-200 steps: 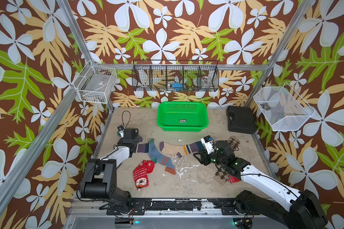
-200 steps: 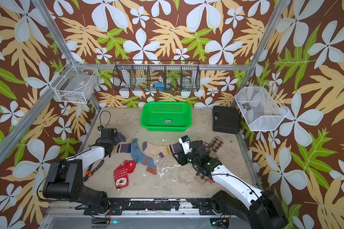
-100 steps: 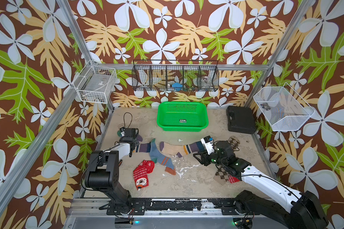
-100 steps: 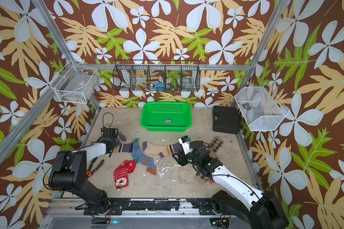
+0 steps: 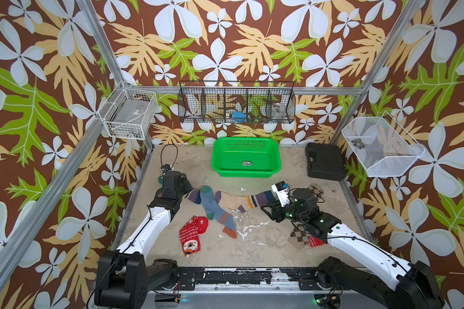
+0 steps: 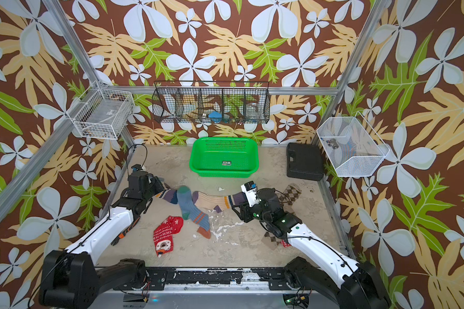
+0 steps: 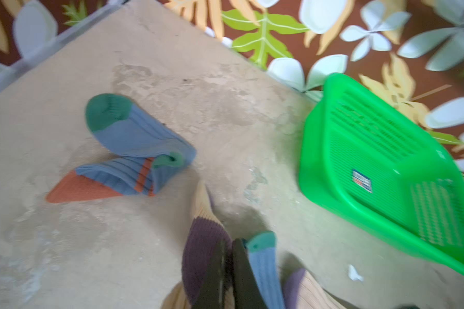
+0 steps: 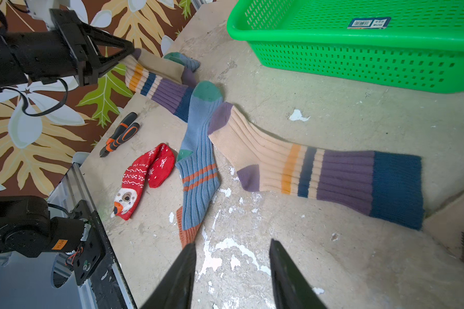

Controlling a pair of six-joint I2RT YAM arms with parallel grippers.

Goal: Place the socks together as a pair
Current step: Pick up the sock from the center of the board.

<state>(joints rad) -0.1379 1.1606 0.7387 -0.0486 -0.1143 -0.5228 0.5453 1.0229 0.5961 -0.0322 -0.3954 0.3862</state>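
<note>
Two cream socks with purple and navy stripes lie across the mid table. My left gripper (image 5: 189,191) is shut on the folded left one (image 8: 158,83), its purple fabric pinched between the jaws (image 7: 229,242). The other cream sock (image 5: 245,200) lies flat with its navy cuff toward my right gripper (image 5: 268,211), which hangs open over bare table (image 8: 232,267). A blue-grey sock (image 5: 216,211) lies between them, and a second one lies folded farther back (image 7: 129,149). A red snowflake sock (image 5: 192,235) lies toward the front. Argyle socks (image 5: 298,236) (image 5: 315,190) are partly hidden by the right arm.
A green basket (image 5: 245,174) stands at the back middle and a black case (image 5: 323,164) at the back right. Orange-handled cutters (image 8: 121,133) lie by the left edge. Wire baskets (image 5: 130,113) (image 5: 381,147) hang on the walls.
My left gripper has gone from open to shut on the left cream sock, and its arm has shifted. The right arm has barely moved.
</note>
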